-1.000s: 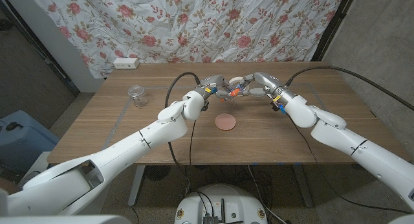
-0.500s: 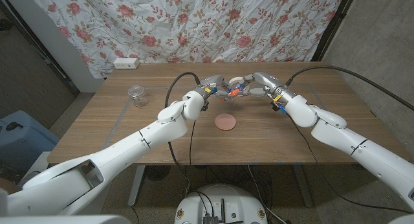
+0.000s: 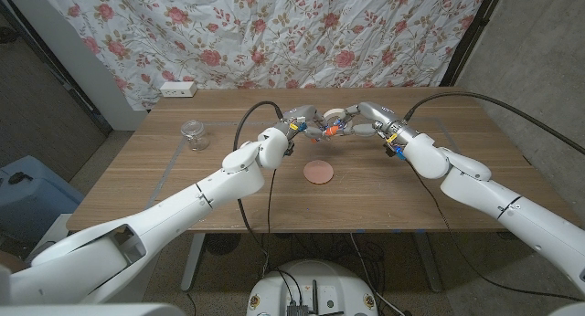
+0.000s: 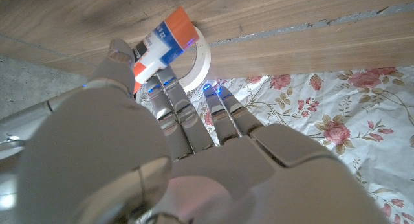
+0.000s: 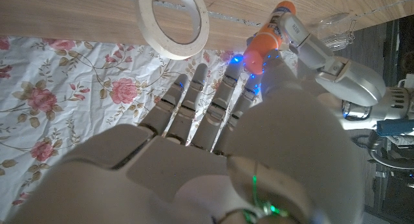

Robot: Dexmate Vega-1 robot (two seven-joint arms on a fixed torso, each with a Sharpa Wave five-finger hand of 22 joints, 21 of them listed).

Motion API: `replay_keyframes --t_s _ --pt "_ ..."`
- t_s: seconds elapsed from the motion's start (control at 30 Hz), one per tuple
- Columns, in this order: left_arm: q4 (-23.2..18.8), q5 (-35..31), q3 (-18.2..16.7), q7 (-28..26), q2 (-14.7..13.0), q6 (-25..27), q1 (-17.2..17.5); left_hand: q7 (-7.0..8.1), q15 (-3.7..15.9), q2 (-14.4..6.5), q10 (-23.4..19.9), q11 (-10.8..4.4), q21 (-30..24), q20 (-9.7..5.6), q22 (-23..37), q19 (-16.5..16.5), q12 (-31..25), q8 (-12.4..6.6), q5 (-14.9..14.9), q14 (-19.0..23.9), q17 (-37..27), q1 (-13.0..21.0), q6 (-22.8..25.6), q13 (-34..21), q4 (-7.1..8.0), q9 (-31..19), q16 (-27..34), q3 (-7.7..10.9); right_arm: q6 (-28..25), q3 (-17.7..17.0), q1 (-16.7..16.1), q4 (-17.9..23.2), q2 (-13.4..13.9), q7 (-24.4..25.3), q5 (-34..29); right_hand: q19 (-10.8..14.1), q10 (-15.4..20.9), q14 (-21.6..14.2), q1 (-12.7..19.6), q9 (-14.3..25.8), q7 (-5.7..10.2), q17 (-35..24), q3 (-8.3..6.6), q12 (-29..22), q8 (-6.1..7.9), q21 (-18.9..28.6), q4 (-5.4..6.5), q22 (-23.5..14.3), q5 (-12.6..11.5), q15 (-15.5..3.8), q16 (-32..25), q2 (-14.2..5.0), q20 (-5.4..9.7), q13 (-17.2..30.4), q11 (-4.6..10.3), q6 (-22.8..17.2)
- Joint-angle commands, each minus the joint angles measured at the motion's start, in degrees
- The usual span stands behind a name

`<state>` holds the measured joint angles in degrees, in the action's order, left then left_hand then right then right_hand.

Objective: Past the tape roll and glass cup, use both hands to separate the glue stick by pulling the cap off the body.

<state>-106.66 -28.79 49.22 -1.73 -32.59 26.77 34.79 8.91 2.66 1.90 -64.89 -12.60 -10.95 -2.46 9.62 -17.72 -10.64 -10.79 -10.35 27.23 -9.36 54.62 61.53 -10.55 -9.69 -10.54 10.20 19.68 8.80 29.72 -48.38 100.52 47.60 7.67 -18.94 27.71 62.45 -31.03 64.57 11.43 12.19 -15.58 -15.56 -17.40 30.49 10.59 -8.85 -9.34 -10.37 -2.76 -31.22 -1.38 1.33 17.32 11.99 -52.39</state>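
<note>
The glue stick, white with orange ends, hangs above the table's far middle between my two hands. My left hand pinches its white labelled body between thumb and fingers. My right hand holds the orange cap end at its fingertips, and the body runs on from there into the left hand. Cap and body look joined in one piece. The tape roll lies on the table just behind the hands. The glass cup stands far off to the left.
A flat pinkish round disc lies on the wooden table in front of the hands. A white power strip sits at the table's back left edge. A flowered cloth hangs behind the table.
</note>
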Motion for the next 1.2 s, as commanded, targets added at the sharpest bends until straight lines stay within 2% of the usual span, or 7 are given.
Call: replay_keyframes --t_s 0.03,1.0,1.2 --pt "-0.78 -0.32 -0.41 -0.18 -0.42 0.64 0.75 0.35 7.92 -1.07 -0.56 -0.24 0.22 -3.48 0.04 0.11 -0.25 -0.43 -0.35 -0.19 0.02 0.59 0.92 -0.16 0.33 -0.21 -0.1 0.05 -0.96 -0.28 -0.33 0.89 0.54 -0.57 0.35 0.35 1.18 -0.08 1.01 0.19 -0.02 -0.11 0.27 -0.12 -0.07 0.07 -0.06 -0.11 -0.16 -9.76 -0.37 -0.44 0.54 0.27 0.51 -0.1" --pt "-1.68 -1.02 -0.71 -0.64 -0.57 1.83 1.57 0.24 7.88 -1.15 -0.55 -0.24 0.19 -3.52 0.04 0.05 -0.25 -0.42 -0.35 -0.19 0.02 0.61 0.92 -0.16 0.33 -0.21 -0.09 -0.09 -0.16 -1.12 -1.22 1.14 0.99 -0.06 1.53 0.51 1.53 -0.24 1.59 0.04 -0.07 -0.24 0.71 0.04 -0.4 0.12 -0.11 -0.12 -0.13 -9.77 -0.41 -0.95 1.01 0.37 0.53 -0.22" --pt "-1.72 -1.01 -0.75 -0.72 -0.65 1.73 1.65 0.24 7.88 -1.16 -0.56 -0.25 0.19 -3.51 0.04 0.05 -0.25 -0.45 -0.35 -0.2 0.02 0.62 0.98 -0.16 0.32 -0.21 -0.09 -0.12 -0.12 -1.4 -1.21 1.29 1.33 -0.29 1.63 0.43 0.76 -0.05 0.91 -0.04 -0.02 0.09 1.03 0.56 -0.89 0.09 0.19 -0.13 -0.07 -9.25 0.14 -0.69 0.87 0.17 0.45 0.67"
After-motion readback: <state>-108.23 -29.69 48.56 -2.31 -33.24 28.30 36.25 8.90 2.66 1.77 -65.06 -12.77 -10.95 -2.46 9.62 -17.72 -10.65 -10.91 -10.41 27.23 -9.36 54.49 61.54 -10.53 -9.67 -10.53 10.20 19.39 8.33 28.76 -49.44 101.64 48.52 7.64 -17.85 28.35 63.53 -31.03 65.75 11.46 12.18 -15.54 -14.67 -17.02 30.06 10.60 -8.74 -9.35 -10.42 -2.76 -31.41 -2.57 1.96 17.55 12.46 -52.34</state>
